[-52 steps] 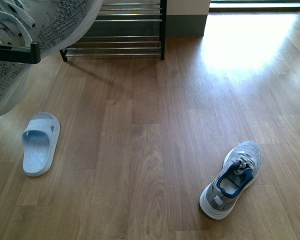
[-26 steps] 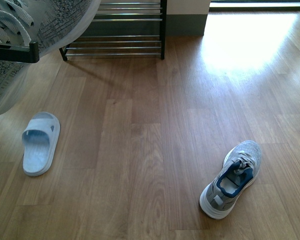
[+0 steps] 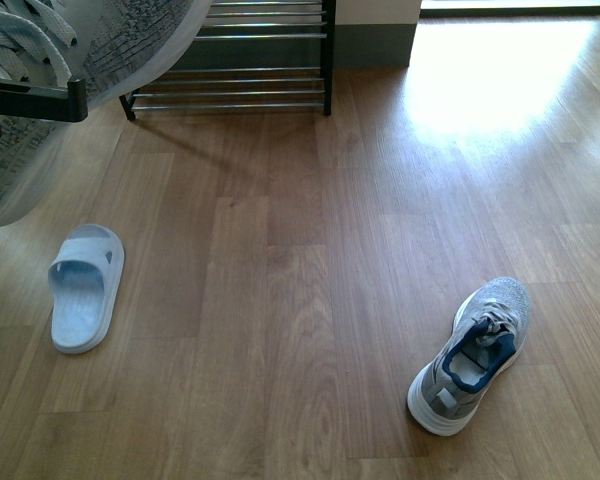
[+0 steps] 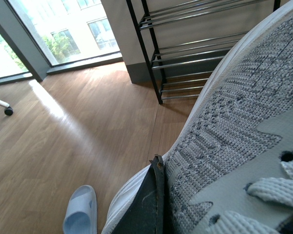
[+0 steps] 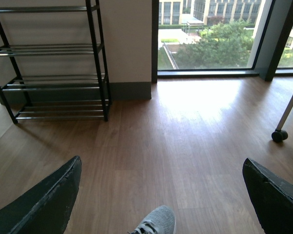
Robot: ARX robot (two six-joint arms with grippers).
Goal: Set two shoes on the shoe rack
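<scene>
One grey knit sneaker [image 3: 100,50] hangs close to the front camera at the upper left, held by my left gripper [image 3: 30,100], which is shut on it. In the left wrist view the same sneaker [image 4: 234,122] fills the frame beside a black finger [image 4: 146,204]. The second grey sneaker [image 3: 472,355] lies on the floor at the lower right; its toe [image 5: 156,222] shows between the spread fingers of my open right gripper [image 5: 161,195]. The black shoe rack [image 3: 260,60] with chrome bars stands at the back, also seen as the rack [image 5: 53,63] and the rack [image 4: 195,48].
A pale blue slide sandal [image 3: 84,287] lies on the wooden floor at the left, the same sandal [image 4: 80,212] below the held shoe. A wall and floor-length windows stand behind the rack. A caster wheel on a leg [image 5: 279,135] stands near the window.
The view has shifted slightly: the floor sneaker and sandal sit a little further right in frame. The held sneaker stays at the upper left.
</scene>
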